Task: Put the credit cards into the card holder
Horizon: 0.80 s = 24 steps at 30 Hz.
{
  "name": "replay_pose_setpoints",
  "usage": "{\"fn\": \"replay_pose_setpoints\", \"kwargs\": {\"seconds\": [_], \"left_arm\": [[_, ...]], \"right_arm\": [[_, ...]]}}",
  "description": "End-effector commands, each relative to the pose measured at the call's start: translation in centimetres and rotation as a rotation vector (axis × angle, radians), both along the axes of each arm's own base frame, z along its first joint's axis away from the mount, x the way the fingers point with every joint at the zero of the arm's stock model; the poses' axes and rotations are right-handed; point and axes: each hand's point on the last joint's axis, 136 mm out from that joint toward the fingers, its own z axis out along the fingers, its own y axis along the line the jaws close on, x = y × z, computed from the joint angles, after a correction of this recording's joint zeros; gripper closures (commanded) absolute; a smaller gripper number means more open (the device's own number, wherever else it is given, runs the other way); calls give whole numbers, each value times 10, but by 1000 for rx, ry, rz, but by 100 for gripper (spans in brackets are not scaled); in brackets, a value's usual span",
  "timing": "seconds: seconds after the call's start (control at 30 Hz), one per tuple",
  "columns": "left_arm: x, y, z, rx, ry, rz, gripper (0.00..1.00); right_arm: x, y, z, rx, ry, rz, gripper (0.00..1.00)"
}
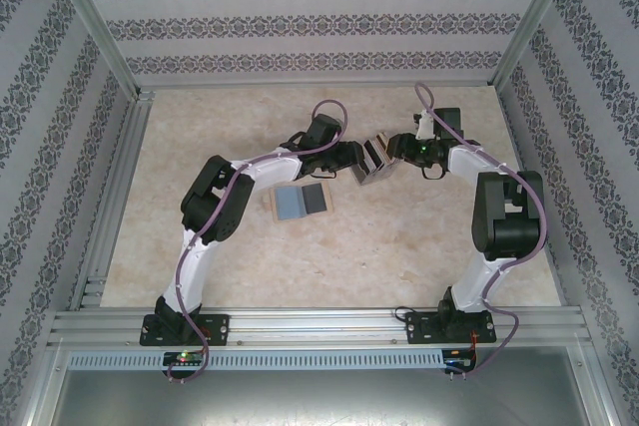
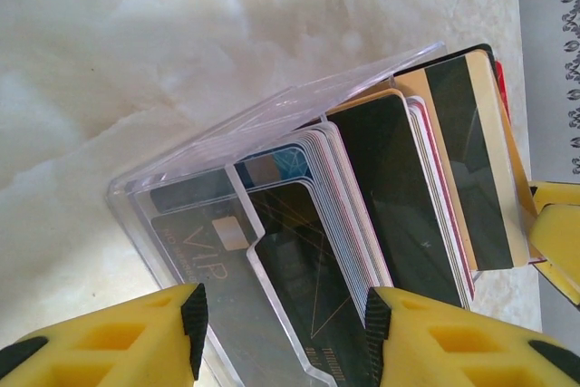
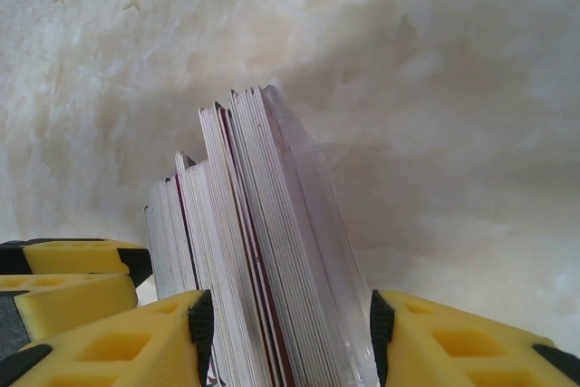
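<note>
The left gripper (image 2: 285,314) is part open at the card holder (image 2: 181,188); the right gripper (image 3: 286,333), opposite, is part open near the credit cards (image 3: 245,224) protruding from it, above the counter (image 3: 435,88).

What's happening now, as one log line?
left gripper: part open at card holder | right gripper: part open too | cards: stacked inside | open wallet-like item: lying on table

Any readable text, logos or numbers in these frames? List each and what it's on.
"VIP": on the dark card inside the clear card holder.
Fine print low on the black card: too small to read.
Open wallet-like item on the table, top view: too blurred to read.
</note>
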Motion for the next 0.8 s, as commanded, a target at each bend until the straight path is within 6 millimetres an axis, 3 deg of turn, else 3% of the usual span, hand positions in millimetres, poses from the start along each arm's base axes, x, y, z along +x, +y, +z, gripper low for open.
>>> {"fn": "replay_pose_setpoints", "kwargs": {"seconds": [0.0,0.27,0.77], "left_arm": [[0,-16,2,-28,-1,-19,48],[-1,-18,-2,-25,7,-23,48],[-2,-20,-8,-25,20,-28,48]], "right_arm": [[4,14,6,7,-28,59,48],[1,25,9,-13,-42,104,48],[-2,30,21,6,-71,119,47]]}}
